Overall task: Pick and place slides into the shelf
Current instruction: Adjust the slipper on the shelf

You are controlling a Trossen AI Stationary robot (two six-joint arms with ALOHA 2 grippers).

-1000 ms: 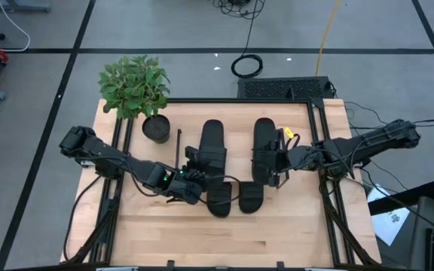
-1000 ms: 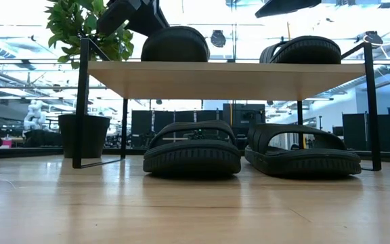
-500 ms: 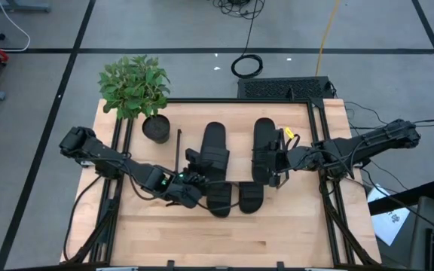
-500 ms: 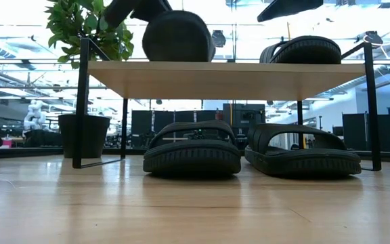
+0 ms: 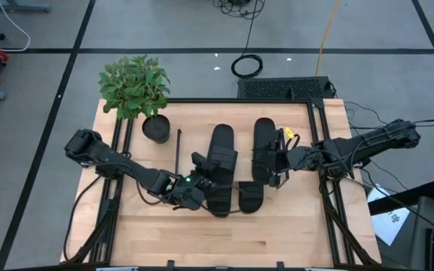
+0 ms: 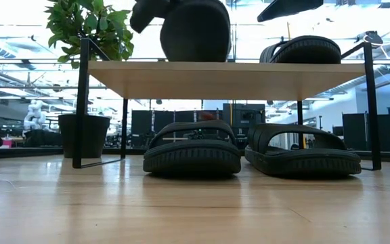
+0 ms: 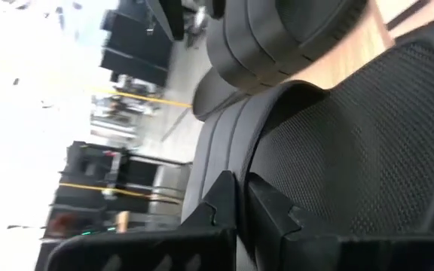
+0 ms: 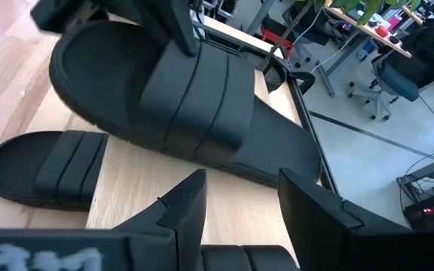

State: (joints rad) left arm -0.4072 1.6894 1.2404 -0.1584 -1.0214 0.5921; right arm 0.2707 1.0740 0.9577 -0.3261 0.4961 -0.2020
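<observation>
Four black slides show. One (image 5: pixel 264 150) lies flat on the shelf's top board (image 6: pixel 249 78). Two more (image 6: pixel 191 150) (image 6: pixel 303 152) rest on the table under that board, their near ends sticking out in the high view. The fourth slide (image 5: pixel 221 156) (image 6: pixel 195 30) sits tilted above the board's left half, and my left gripper (image 5: pixel 200 172) is shut on it. My right gripper (image 5: pixel 279 162) hovers open beside the right-hand slide on the board, touching nothing. In the right wrist view its fingers (image 8: pixel 191 199) stand apart over the board. My left gripper holds the slide by its ribbed strap (image 7: pixel 232 143), at the strap's edge. One finger (image 7: pixel 221 199) lies outside the strap and the other (image 7: pixel 271 205) is under it over the footbed. It comes slanting from the table's left side toward the near edge. The slide's near end is raised and tilted; its far end looks down on the board.
A potted plant (image 5: pixel 136 94) in a black pot (image 5: pixel 156 128) stands by the shelf's far left corner. The shelf's black wire side frames (image 6: pixel 82 102) (image 6: pixel 371 102) flank the slides. Bare tabletop (image 5: pixel 224 237) lies toward the near edge.
My left gripper has moved toward the table's right and risen a little, carrying the slide with it. The slide has shifted right over the top board and its near end has tipped up. My right gripper has kept still.
</observation>
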